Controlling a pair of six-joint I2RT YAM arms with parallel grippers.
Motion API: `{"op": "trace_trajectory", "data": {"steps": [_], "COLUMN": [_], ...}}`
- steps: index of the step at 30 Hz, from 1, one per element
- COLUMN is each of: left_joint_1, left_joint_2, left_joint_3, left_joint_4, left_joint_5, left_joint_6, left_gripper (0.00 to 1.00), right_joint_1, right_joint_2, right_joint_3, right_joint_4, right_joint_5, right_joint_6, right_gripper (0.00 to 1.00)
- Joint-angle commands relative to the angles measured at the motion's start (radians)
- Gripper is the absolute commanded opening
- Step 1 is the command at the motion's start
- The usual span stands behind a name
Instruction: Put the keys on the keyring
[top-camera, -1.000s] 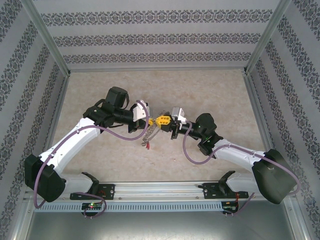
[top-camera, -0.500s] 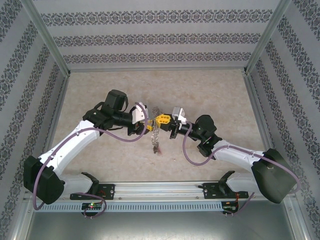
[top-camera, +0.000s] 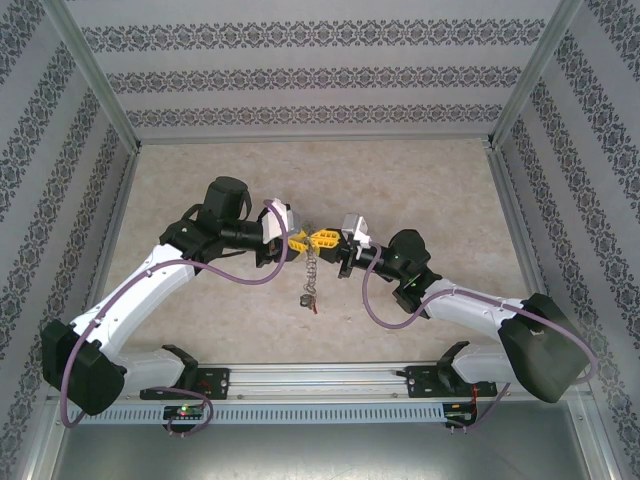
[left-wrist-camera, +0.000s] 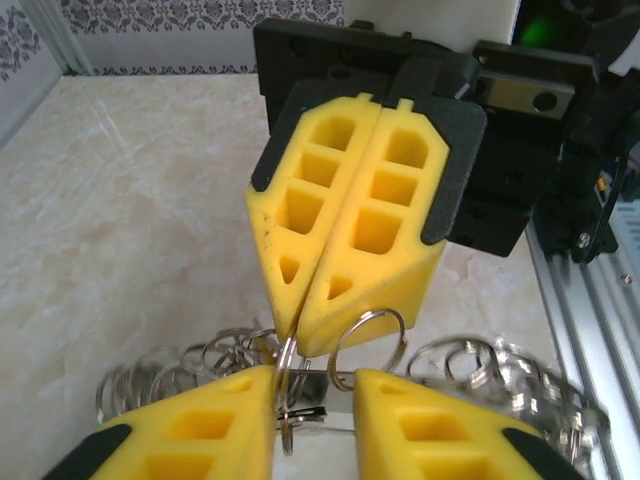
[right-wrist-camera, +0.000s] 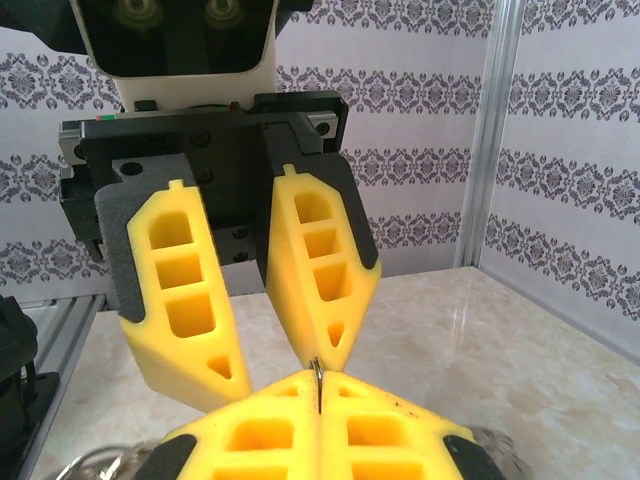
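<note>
1. Plainly, the right claw was clamped fully closed, its yellow fingertips pinching the thin wire of a ring edge-on. I judged that to be the keyring, since the bunch hung from that spot.
2. Facing it tip to tip, the left claw stood partly open with a clear gap between its fingers, gripping nothing that I could make out. One fingertip sat just beside the ring wire.
3. So the ring lay straight ahead of the left claw, at the mouth of its gap, and the left arm was the free one to work it.
4. Seen from the left wrist, a flat silvery piece lay between the left fingers; whether it was one of the keys I could not tell.
5. Below the claws, the keys trailed in a chain whose long axis ran toward the near edge in the overhead view. I could not tell whether it touched the counter.
6. Crowding was the likely trouble: four fingertips around one thin ring, with small loops dangling close underneath.
</note>
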Motion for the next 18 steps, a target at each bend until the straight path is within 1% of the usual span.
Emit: {"op": "trace_trajectory", "data": {"steps": [1, 3, 5, 9, 10, 12, 14, 17, 18], "left_joint_1": [0.012, 0.012, 0.012, 0.012, 0.011, 0.012, 0.012, 0.011, 0.009], "left_joint_2": [0.014, 0.019, 0.021, 0.025, 0.027, 0.032, 0.035, 0.033, 0.033], "left_joint_3": [0.030, 0.031, 0.030, 0.050, 0.060, 0.082, 0.096, 0.107, 0.111], "left_joint_4": [0.029, 0.026, 0.023, -0.032, -0.056, -0.110, -0.148, -0.192, -0.206], "left_joint_5": [0.026, 0.026, 0.025, 0.025, 0.018, 0.008, 0.005, 0.000, -0.010], "left_joint_6": [-0.012, -0.007, -0.001, 0.048, 0.064, 0.102, 0.130, 0.173, 0.183], "left_gripper": [0.19, 0.14, 0.00, 0.00, 0.00, 0.00, 0.00, 0.00, 0.00], "right_joint_1": [0.013, 0.013, 0.012, 0.008, 0.003, -0.001, -0.002, -0.005, -0.007], "right_joint_2": [-0.008, -0.010, -0.011, -0.027, -0.039, -0.067, -0.083, -0.092, -0.098], "right_joint_3": [0.008, 0.008, 0.009, 0.008, 0.012, 0.029, 0.032, 0.020, 0.029], "right_joint_4": [0.082, 0.079, 0.078, 0.028, -0.021, -0.178, -0.272, -0.332, -0.386], "right_joint_5": [-0.012, -0.015, -0.017, -0.040, -0.063, -0.096, -0.112, -0.109, -0.110], "right_joint_6": [0.007, 0.007, 0.007, -0.024, -0.052, -0.143, -0.210, -0.255, -0.283], "right_gripper": [0.00, 0.00, 0.00, 0.00, 0.00, 0.00, 0.00, 0.21, 0.24]}}
